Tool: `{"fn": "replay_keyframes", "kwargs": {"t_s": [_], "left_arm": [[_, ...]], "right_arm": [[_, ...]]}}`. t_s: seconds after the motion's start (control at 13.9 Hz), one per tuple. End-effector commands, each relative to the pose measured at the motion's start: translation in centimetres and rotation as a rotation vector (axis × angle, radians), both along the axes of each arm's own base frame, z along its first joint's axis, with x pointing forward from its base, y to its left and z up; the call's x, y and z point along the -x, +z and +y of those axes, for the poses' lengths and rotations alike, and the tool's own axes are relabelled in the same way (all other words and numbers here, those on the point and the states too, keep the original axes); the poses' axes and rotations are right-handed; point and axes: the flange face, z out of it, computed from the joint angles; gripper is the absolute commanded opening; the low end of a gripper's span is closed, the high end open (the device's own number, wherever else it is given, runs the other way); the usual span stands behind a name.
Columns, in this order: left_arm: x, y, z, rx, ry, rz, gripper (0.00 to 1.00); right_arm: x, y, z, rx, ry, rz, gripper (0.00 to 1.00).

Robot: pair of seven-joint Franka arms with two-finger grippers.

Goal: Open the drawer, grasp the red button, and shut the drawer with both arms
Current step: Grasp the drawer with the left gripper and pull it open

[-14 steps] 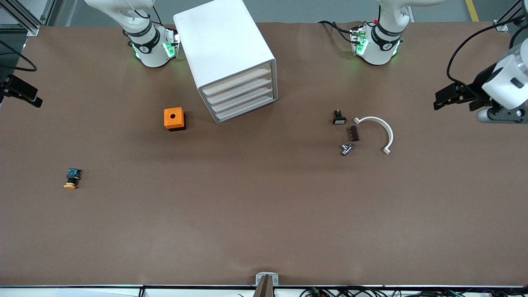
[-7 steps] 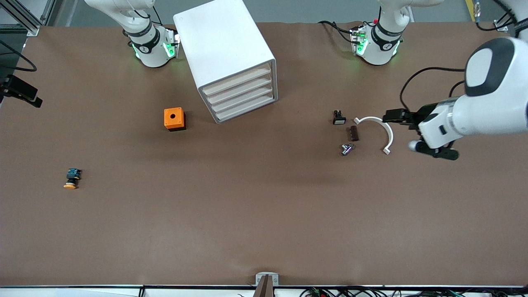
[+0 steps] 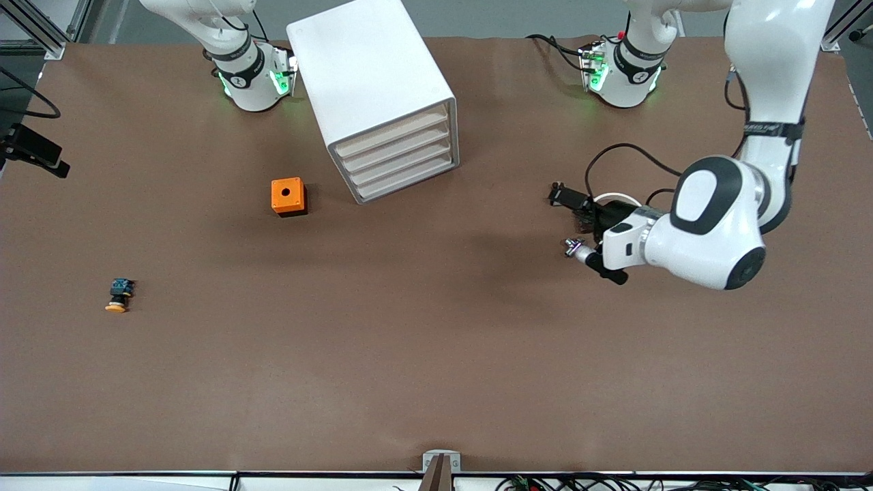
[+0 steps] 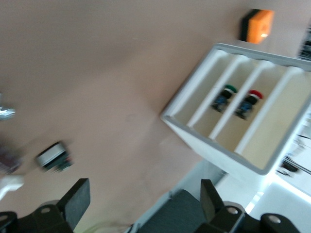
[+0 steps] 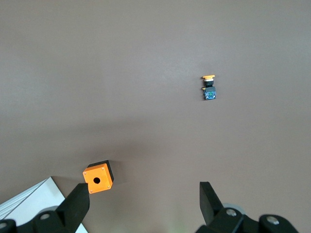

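**Student:** What is lying nearest the front edge of the desk?

**Instructor:** A yellow-capped button (image 3: 117, 294) is lying toward the near corner at the right arm's end. At the left arm's end, a small metal part (image 3: 573, 247) is resting on the mat, just beside the left arm's wrist.

**Student:** Where is the left gripper working?

**Instructor:** The left gripper (image 3: 560, 196) is hanging over a cluster of small parts. These include a white-faced black switch (image 4: 54, 156) and a white curved piece (image 3: 617, 199). Its fingers (image 4: 77, 201) are standing spread, gripping nothing.

**Student:** And the right one?

**Instructor:** The right gripper (image 5: 143, 204) is waiting at the desk's edge at the right arm's end. Its fingers (image 5: 77, 203) are likewise spread and empty. It is looking down on the orange cube (image 3: 288, 196), which is sitting nearer the front edge than the cabinet.

**Student:** Where is the button?

**Instructor:** The button (image 4: 249, 104), red-capped, is sitting inside the white drawer cabinet (image 3: 382, 95). The cabinet is standing toward the far edge, between the two arm bases. A green-capped button (image 4: 223, 97) is occupying the neighbouring compartment.
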Motion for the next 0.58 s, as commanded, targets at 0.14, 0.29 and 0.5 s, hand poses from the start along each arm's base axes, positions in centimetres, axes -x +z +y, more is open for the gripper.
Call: {"fn": "replay_keyframes", "kwargs": {"t_s": [0.14, 0.29, 0.5], "left_arm": [[3.6, -3.4, -8.0, 0.226, 0.006, 0.034, 1.0], [5.6, -5.0, -12.3, 0.292, -0.024, 0.038, 1.0], [8.4, -6.1, -16.1, 0.37, -0.039, 0.05, 1.0]], "right_arm": [[-0.1, 0.4, -0.2, -0.006, 0.008, -0.003, 1.0], [-0.2, 0.4, -0.2, -0.005, 0.008, -0.005, 1.0], [-0.2, 0.4, 0.0, -0.007, 0.011, -0.005, 1.0]]}}
